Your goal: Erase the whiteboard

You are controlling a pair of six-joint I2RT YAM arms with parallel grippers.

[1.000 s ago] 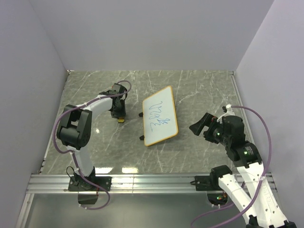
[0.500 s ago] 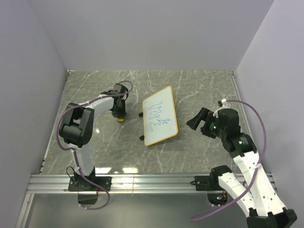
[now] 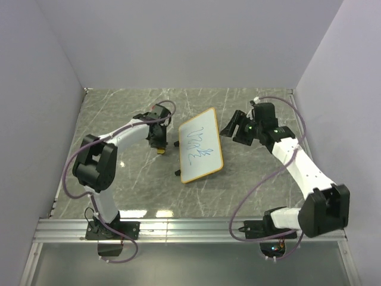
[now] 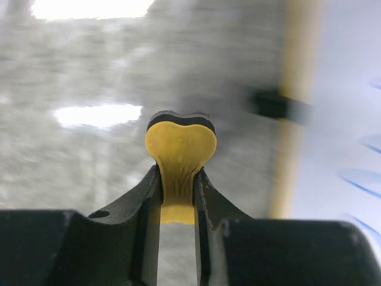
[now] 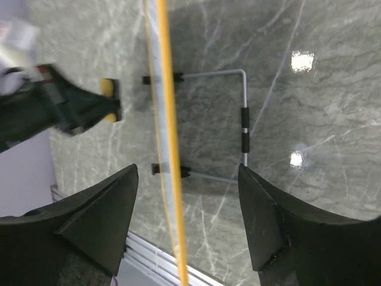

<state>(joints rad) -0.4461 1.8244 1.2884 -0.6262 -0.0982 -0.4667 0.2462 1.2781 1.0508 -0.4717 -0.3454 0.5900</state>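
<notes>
A grey, marble-veined table [image 3: 256, 190] carries the small rectangular whiteboard [image 3: 200, 145] at its middle, between the two arms. The board has rounded corners, a smooth white face and a thin tan-orange wooden frame. Its long axis runs from near to far, with the far end leaning slightly to the left. The face points up and to the left, and blue scribbles [image 3: 198, 146] run along its middle. The right wrist view shows the board almost edge-on [image 5: 168, 119], propped on small black feet [image 5: 161, 79] and a bent grey wire stand [image 5: 243, 119] with black sleeves.

Just left of the board, the left end effector [image 3: 159, 143] is clamped around the narrow waist of a small yellow bone-shaped eraser [image 4: 180, 149], whose rounded lobe has a dark layer at its far side. The eraser sits beside the frame and apart from it.

Beyond the board's far right corner, the right end effector [image 3: 233, 128] hangs with its black fingers [image 5: 89, 220] spread wide, holding nothing.
</notes>
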